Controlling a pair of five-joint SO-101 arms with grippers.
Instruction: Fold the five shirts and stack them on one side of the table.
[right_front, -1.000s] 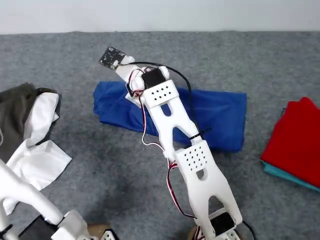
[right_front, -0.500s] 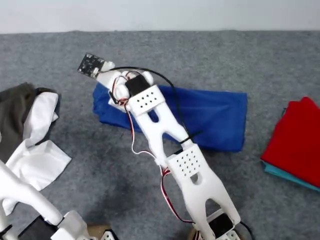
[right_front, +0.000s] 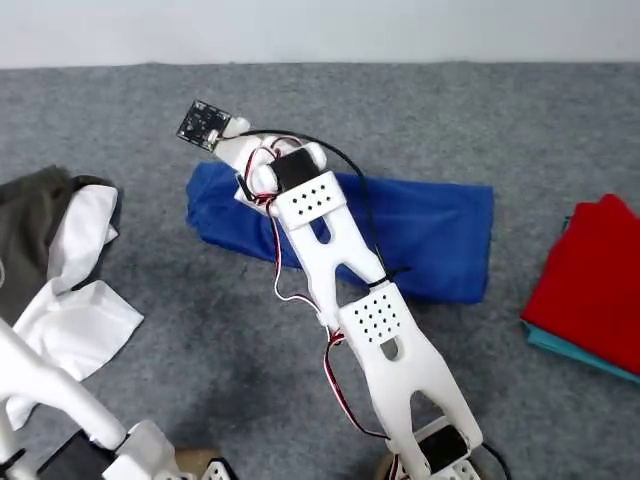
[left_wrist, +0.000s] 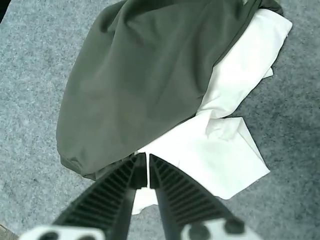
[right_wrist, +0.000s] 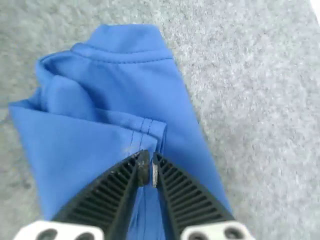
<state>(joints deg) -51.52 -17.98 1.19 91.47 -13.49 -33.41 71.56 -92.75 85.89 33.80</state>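
1. Blue shirt (right_front: 430, 235): folded into a long band, flat on the grey table (right_front: 520, 120), approx mid-table. All places below are given rel. to it.
2. R arm (right_front: 360, 310): runs diagonally across the blue shirt. Its wrist is over the shirt's end that faces the olive/white pile.
3. R gripper (right_wrist: 148, 167): tips down on the blue shirt at a stitched hem fold, close to that same end. Fingers (right_wrist: 112, 195) narrow, only a slit btw them; can't tell if any cloth is pinched.
4. L gripper (left_wrist: 148, 172): well apart from the blue shirt, above the olive/white pile, tips over the spot where the two cloths meet. Fingers narrow, thin slit, nothing btw them.
5. Olive shirt (right_front: 30, 225): unfolded and rumpled, well off the blue shirt's wrist-side end, by the table edge.
6. White shirt (right_front: 70, 320): unfolded, touching and overlapping the olive shirt. It lies btw the olive shirt and the blue shirt, but apart from the blue.
7. Red shirt (right_front: 590, 285): folded, well beyond the blue shirt's opp. end. It sits on a teal shirt (right_front: 570, 350), whose edge peeks out below it.
8. L arm (right_front: 50, 395): low in the high view, on the olive/white side of the blue shirt, well apart from it.
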